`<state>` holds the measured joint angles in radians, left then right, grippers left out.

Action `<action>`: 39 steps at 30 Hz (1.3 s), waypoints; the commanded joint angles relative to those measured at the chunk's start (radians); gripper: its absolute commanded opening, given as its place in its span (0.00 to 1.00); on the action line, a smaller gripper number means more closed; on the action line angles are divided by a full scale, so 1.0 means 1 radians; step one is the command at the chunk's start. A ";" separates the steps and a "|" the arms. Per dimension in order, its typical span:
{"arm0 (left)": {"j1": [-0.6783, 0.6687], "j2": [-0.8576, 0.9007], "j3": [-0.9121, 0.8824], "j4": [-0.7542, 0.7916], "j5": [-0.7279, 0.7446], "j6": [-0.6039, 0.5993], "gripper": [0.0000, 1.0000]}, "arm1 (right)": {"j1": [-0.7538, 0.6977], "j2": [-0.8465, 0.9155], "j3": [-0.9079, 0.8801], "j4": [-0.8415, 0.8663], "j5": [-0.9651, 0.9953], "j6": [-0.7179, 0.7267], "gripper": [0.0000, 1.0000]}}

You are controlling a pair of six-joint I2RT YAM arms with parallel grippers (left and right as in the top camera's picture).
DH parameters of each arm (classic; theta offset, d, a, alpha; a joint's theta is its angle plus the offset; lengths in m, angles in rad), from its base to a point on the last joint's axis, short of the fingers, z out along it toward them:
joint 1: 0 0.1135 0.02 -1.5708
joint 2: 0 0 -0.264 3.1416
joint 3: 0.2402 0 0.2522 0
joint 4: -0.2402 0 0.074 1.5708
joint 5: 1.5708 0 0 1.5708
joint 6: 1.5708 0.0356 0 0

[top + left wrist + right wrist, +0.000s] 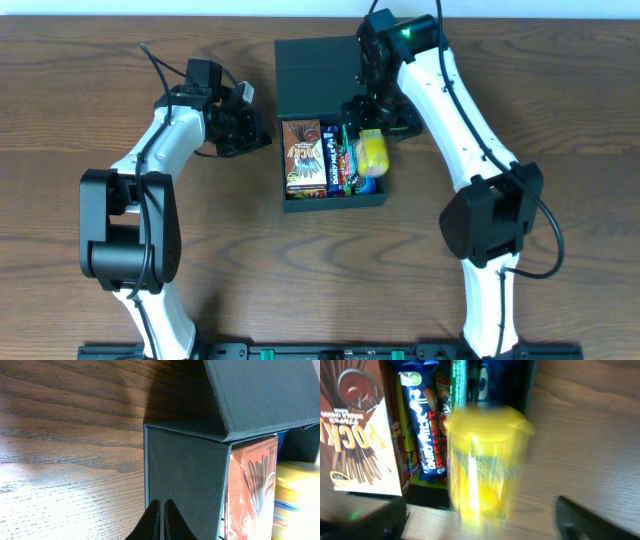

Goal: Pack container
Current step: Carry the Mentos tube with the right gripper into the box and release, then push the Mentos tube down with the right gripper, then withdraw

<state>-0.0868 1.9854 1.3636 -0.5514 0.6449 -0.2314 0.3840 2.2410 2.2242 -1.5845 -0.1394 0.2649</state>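
The dark container (335, 205) stands at the table's centre with its flap lid (315, 75) open toward the back. Inside lie a Pocky box (302, 155), a Dairy Milk bar (425, 425) and other packets. A yellow cup (482, 460) shows blurred over the container's right side, touching neither finger. My right gripper (378, 120) hangs above it, open wide, one finger (365, 520) far to each side. My left gripper (161, 502) is shut and empty, its tips just outside the container's left wall (185, 470).
Brown wooden table (100, 60) lies all around the container. Both arm bases stand at the front edge. The raised lid (260, 390) leans over the container's back wall.
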 commanded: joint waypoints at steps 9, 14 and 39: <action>0.005 0.004 -0.006 -0.002 0.003 0.014 0.06 | -0.013 -0.025 -0.003 0.025 0.060 0.010 0.80; 0.005 -0.002 0.007 -0.001 0.003 0.014 0.06 | -0.071 -0.025 -0.003 0.108 0.043 -0.050 0.02; 0.010 -0.002 0.019 0.145 0.130 -0.012 0.06 | -0.113 -0.025 -0.192 0.130 -0.357 -0.497 0.01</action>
<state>-0.0849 1.9854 1.3640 -0.4103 0.7601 -0.2394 0.2615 2.2398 2.0636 -1.4654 -0.4725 -0.1932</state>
